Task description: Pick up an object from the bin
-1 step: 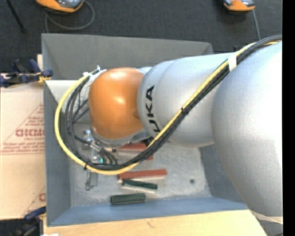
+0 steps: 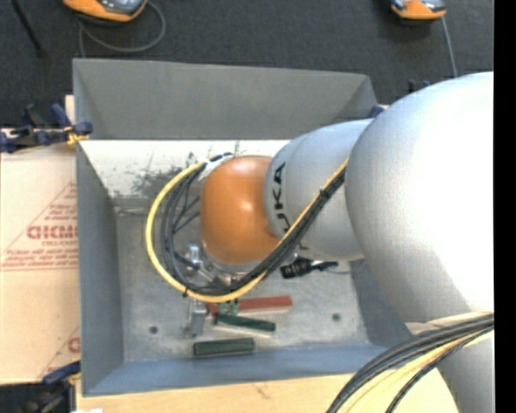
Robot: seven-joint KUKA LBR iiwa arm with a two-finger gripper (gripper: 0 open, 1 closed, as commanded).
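Grey metal bin [image 2: 99, 256]: your tool [image 2: 197, 318] sits low over the front floor. Just beside it lie a red stick [image 2: 264, 303], a green stick [image 2: 254, 323] and a dark green bar [image 2: 224, 347]. You cannot tell whether the tool is open or closed. All three items rest on the floor, so grasp and lift likely remain.

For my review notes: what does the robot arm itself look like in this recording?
Bulky white rounded arm with black lettering on one link, a glossy orange dome cover at the wrist, yellow and black cables looping round it, and a grey metal tool beneath.
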